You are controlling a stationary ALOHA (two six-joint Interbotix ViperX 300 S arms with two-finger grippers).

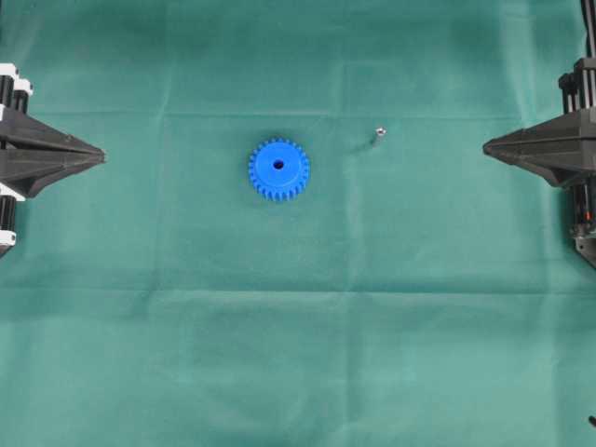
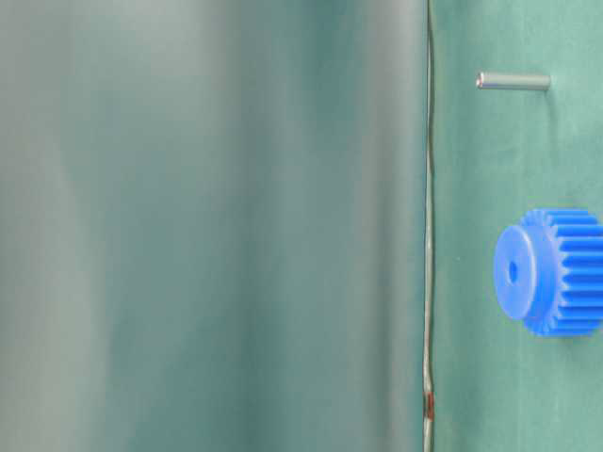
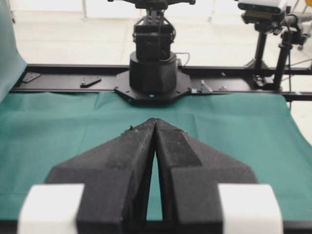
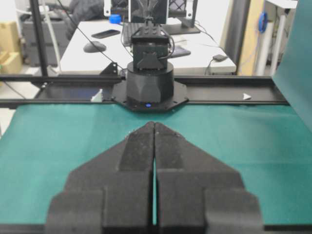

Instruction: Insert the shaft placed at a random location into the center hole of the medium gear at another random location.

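Both fingers (image 1: 101,156) (image 1: 488,147) pressed together, empty, well apart from gear (image 1: 278,169) and shaft (image 1: 378,134) between them.

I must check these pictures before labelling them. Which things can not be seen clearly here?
- Shaft: too small in the overhead view to show its shape.
- Medium gear: cut off by the table-level view's right edge.
- Gear and shaft: absent from both wrist views, which show only the shut left gripper and right gripper.

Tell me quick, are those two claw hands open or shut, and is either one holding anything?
Left gripper: fingers shut, holding nothing.
Right gripper: fingers shut, holding nothing.
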